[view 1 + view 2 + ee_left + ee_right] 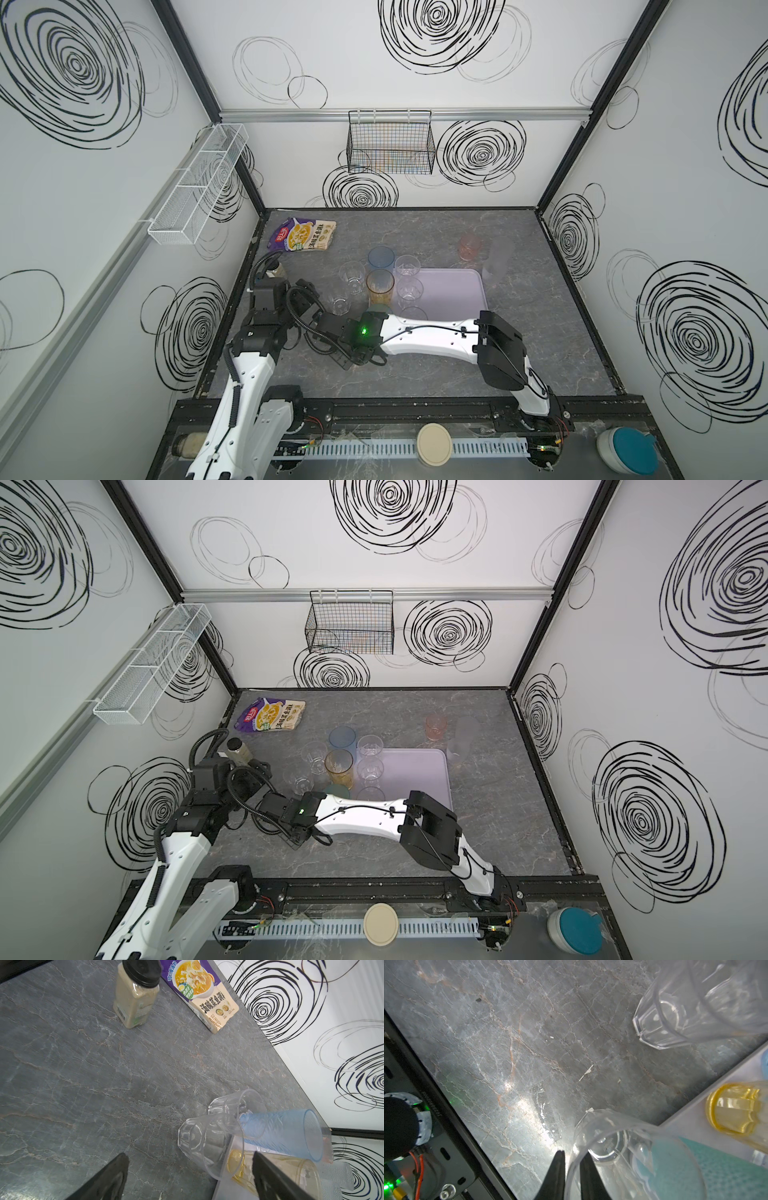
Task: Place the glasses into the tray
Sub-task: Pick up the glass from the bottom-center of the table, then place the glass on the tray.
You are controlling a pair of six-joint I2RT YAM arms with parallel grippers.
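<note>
White walls scrawled with black swirls are enclosing a grey marbled table [561,332], and the lavender tray [461,291] is lying near its middle with most of its floor bare. An amber glass [380,286] and a teal glass [379,309] are standing along the tray side that is facing the table's left edge. A short clear glass [352,276] and a second short clear glass [340,303] are waiting on the table just beside that side. A pink glass [469,246] and a frosted glass [496,259] are standing off the tray, towards the far right corner.

The right gripper [572,1153] is reaching across towards the table's near left part. Its fingers are standing narrow, one inside and one outside the wall of a clear tumbler [608,1144], pinching its rim. I cannot tell whether that tumbler is resting or raised. The left gripper [189,1154] is hanging with fingers wide and empty near the left-hand glasses.

The pick is looking like the step in hand. The next move is calling for a straight lift, then a carry past the teal and amber glasses to bare tray floor. The thin rim grip is likely calling for a slow pace, so the tumbler is not swinging.
</note>
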